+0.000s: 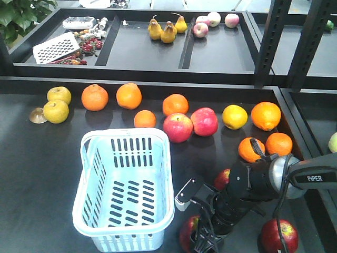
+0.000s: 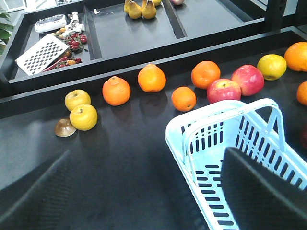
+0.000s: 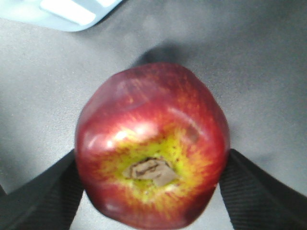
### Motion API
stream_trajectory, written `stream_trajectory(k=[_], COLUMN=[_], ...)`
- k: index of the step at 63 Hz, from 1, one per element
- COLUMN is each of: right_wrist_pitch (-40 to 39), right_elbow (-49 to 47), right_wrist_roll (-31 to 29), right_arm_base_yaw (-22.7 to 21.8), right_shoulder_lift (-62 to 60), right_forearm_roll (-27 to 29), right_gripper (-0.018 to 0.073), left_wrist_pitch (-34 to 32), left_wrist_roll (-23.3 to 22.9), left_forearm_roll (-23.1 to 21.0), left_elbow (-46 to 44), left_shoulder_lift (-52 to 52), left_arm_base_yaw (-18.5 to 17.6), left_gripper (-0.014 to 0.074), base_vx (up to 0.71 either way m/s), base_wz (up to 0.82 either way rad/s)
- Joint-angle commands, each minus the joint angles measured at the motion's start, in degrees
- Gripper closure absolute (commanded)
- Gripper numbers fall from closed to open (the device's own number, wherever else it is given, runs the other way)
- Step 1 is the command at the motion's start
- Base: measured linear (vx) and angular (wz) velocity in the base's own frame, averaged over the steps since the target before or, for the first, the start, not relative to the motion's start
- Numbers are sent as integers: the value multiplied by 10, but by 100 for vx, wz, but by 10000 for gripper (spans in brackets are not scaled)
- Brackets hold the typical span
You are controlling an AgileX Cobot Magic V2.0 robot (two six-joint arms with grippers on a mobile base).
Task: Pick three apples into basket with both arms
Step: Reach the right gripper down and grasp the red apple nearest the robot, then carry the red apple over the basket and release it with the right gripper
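Note:
The pale blue basket stands empty at the left-centre of the dark table. Right of it lie three dark red apples: one at the front, one half hidden behind the arm, and one at the front right. My right arm reaches in from the right. Its gripper points down over the front apple, with one finger against each side of it. The left gripper hangs open, with nothing held, back from the basket.
Behind the basket runs a row of oranges, two pink-red apples and yellow fruit. Two more oranges sit just behind the right arm. A raised shelf with pears and black posts stand beyond.

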Motion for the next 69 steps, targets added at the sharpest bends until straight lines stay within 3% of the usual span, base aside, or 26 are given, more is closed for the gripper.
stream_trajectory(k=[1,17,28,36,42,47,59,69], right_wrist_pitch=[6,52,104,158,175,175,155,118], right_elbow=[-11,-11,-11,-11,-11,-11,-11,-11], right_wrist_roll=[-6,15,71,146,175,177,165,77], right_arm_base_yaw=[-1,-1,-1,-1,-1,-1,-1,18], right_shoulder_lift=[-26,-63,-106,-150,-189,-222,-303,-341], right_forearm_roll=[5,-13,-88,-157,-164,-145,-45,82], right_gripper=[225,225,225,225,225,225,225,225], left_wrist_pitch=[-35,-35,-35,-35,-35,-35,-35,-35], left_wrist_roll=[-6,-6,-6,-6,-6,-6,-6,-6], left_forearm_roll=[1,1,1,1,1,1,1,1], left_elbow=[-16,-16,-16,-16,-16,-16,-16,-16], left_shoulder_lift=[0,0,0,0,0,0,0,0], left_arm_base_yaw=[1,1,1,1,1,1,1,1], left_gripper=[6,6,6,6,6,6,6,6], base_vx=[0,0,0,0,0,0,0,0], base_wz=[0,0,0,0,0,0,0,0])
